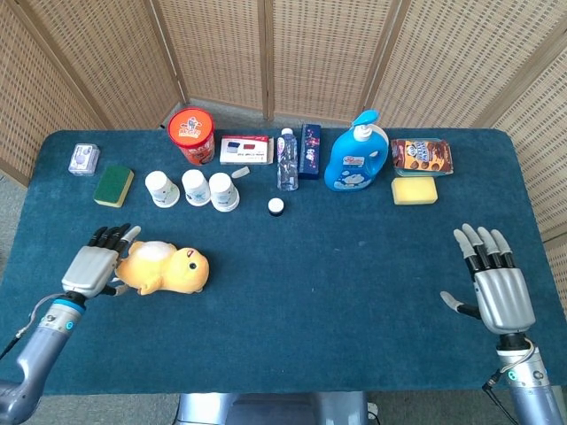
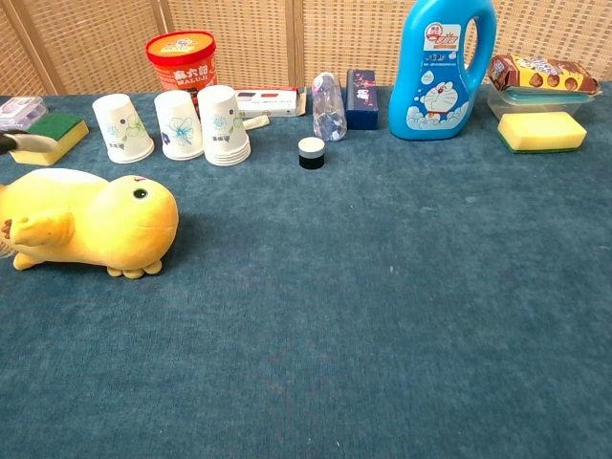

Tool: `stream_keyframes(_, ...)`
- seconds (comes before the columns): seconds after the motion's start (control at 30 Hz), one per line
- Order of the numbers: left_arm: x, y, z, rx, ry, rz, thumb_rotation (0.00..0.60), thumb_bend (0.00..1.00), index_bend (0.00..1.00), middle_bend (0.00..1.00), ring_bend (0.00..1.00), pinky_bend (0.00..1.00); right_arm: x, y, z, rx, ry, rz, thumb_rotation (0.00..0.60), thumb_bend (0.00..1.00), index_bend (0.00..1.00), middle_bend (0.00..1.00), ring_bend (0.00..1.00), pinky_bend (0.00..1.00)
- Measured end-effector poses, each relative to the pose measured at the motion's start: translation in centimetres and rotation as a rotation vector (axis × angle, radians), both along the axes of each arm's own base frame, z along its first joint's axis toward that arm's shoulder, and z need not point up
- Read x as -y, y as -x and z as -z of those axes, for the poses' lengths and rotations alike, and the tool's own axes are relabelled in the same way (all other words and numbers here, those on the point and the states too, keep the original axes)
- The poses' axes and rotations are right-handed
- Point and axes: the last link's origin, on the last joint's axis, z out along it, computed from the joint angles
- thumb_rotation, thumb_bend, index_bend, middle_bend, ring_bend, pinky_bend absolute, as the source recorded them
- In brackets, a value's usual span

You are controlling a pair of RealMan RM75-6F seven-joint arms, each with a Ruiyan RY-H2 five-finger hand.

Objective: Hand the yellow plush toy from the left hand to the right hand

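The yellow plush toy lies on the blue table, at about 8 o'clock from its centre. The left hand sits just at the toy's 9 o'clock end, fingers apart and pointing toward 12; whether they touch it I cannot tell. The right hand hovers at 4 o'clock, fingers spread, holding nothing, well apart from the toy.

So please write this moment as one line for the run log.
phase: reach | left hand: open, at tail end of yellow plush toy, no grip yet | right hand: open, over table | toy: lying on table
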Motion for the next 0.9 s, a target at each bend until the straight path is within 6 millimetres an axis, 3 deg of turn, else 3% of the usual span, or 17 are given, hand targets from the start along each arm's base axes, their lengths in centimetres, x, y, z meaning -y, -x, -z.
stream_keyframes(0.07,-0.4,-0.2,0.6,-0.010,0.017,0.005,0.600,0.02,0.01,0.00,0.00,0.04,0.0,0.0,0.0,0.002,0.001,0.000,0.512,0.00,0.00,0.00,0.00,0.00)
stream_keyframes(0.1,-0.5,-0.3,0.9,-0.016,0.022,0.007,0.600,0.02,0.05,0.01,0.01,0.12,0.0,0.0,0.0,0.002,0.001,-0.001,0.512,0.00,0.00,0.00,0.00,0.00)
stream_keyframes(0.17,-1.0,-0.7,1.7,-0.023,0.036,0.011,0.600,0.03,0.21,0.14,0.11,0.36,0.0,0.0,0.0,0.004,0.000,-0.002,0.513,0.00,0.00,0.00,0.00,0.00)
stream_keyframes(0.23,-1.4,-1.1,2.4,-0.031,0.042,0.023,0.600,0.05,0.45,0.39,0.34,0.60,-0.1,-0.1,0.0,0.010,-0.006,-0.004,0.512,0.00,0.00,0.00,0.00,0.00)
stream_keyframes(0.33,-1.7,-1.6,2.7,-0.035,0.019,0.043,0.600,0.12,0.63,0.58,0.52,0.73,-0.1,-0.1,0.1,0.016,-0.016,-0.007,0.512,0.00,0.00,0.00,0.00,0.00)
stream_keyframes(0.43,-1.9,-1.7,3.1,-0.040,-0.013,0.058,0.600,0.16,0.68,0.63,0.57,0.77,-0.1,-0.1,0.2,0.021,-0.020,-0.010,0.514,0.00,0.00,0.00,0.00,0.00)
stream_keyframes(0.6,-2.0,-1.6,3.2,-0.033,-0.035,0.063,0.600,0.16,0.69,0.63,0.57,0.77,-0.1,-0.1,0.3,0.030,-0.030,-0.009,0.512,0.00,0.00,0.00,0.00,0.00)
stream_keyframes(0.9,-1.6,-3.2,2.6,0.183,-0.053,0.157,0.600,0.16,0.69,0.63,0.57,0.77,0.1,-0.4,1.1,0.128,-0.115,-0.003,0.513,0.00,0.00,0.00,0.00,0.01)
